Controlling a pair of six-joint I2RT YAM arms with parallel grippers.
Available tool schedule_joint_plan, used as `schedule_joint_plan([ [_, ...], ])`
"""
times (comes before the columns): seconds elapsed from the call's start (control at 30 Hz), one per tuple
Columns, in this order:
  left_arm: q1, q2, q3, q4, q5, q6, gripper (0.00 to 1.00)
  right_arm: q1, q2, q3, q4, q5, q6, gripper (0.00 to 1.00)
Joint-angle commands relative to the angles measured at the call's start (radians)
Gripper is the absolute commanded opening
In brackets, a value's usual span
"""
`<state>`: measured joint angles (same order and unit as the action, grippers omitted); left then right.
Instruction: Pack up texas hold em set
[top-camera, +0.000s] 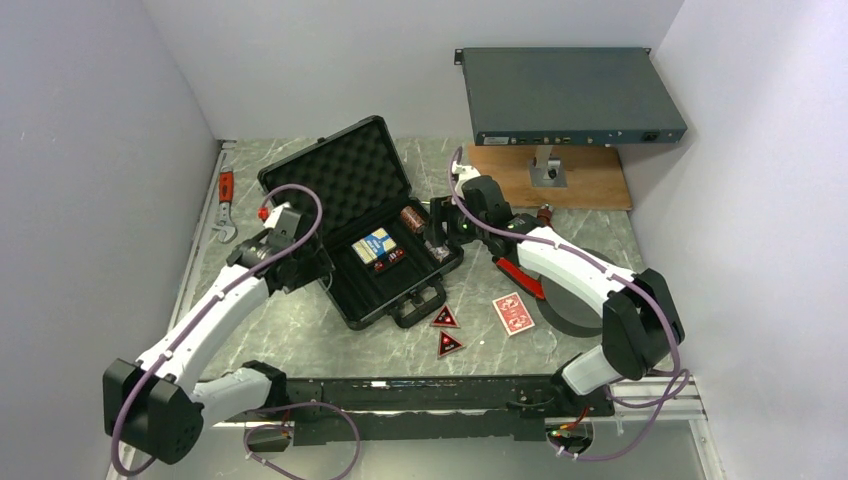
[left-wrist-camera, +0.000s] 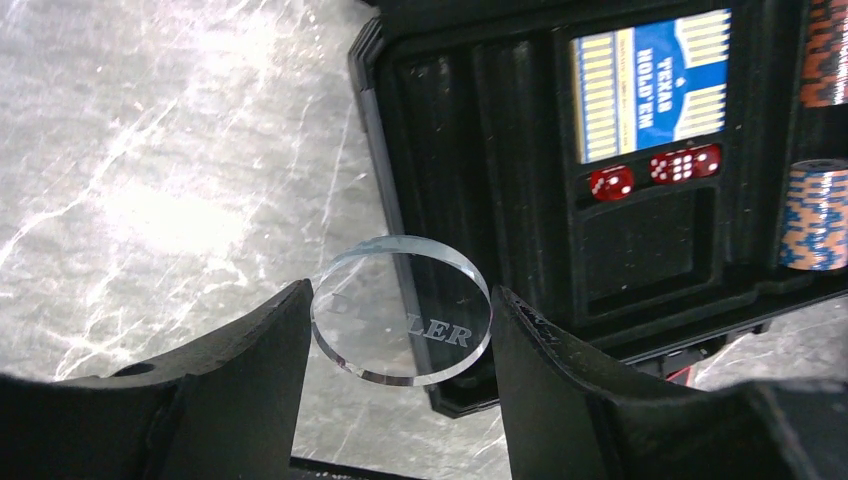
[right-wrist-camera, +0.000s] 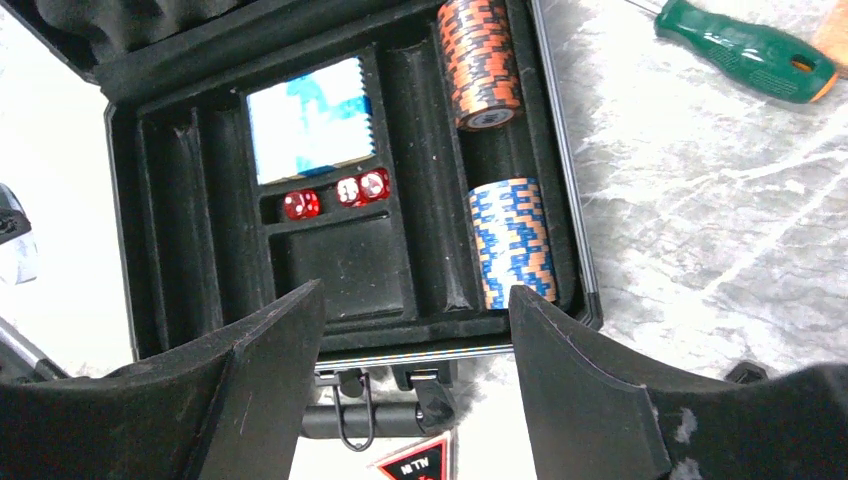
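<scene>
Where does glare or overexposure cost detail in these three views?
Right wrist: the blue card deck is washed out, table left of the case blown white. Left wrist: same deck prints sharp; bright glare on the table. Top external: evenly lit.

A grey marble-patterned worktop (top-camera: 300, 335) sits inside a three-sided enclosure; a plain pale left wall (top-camera: 90, 150), back wall (top-camera: 330, 60) and right wall (top-camera: 760, 150) rise from its edges and meet at the far corners; a light metal rail (top-camera: 200, 235) runs along the left edge; a black rail (top-camera: 400, 395) runs along the near edge; a wooden board (top-camera: 590, 180) lies toward the far right corner, bearing a short metal stand (top-camera: 545, 165) under a grey rack-mount box (top-camera: 565, 95); the light is soft and even, with white glare on the marble.
</scene>
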<state>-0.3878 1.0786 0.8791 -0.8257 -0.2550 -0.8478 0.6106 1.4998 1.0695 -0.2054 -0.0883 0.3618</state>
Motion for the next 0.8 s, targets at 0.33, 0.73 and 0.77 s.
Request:
schedule_joint_plan([
  [0.33, -0.017, 0.189, 0.189, 0.130, 0.095, 0.015, 0.00, -0.032, -0.071, 0.021, -0.044, 0.160, -0.067, 0.71],
  [0.73, -0.032, 0.405, 0.337, 0.167, 0.135, 0.006, 0.00, -0.032, -0.104, -0.003, -0.032, 0.230, -0.089, 0.89],
  [0.77, -0.032, 0.421, 0.349, 0.168, 0.137, 0.006, 0.00, -0.033, -0.106, -0.003, -0.032, 0.232, -0.089, 0.90],
])
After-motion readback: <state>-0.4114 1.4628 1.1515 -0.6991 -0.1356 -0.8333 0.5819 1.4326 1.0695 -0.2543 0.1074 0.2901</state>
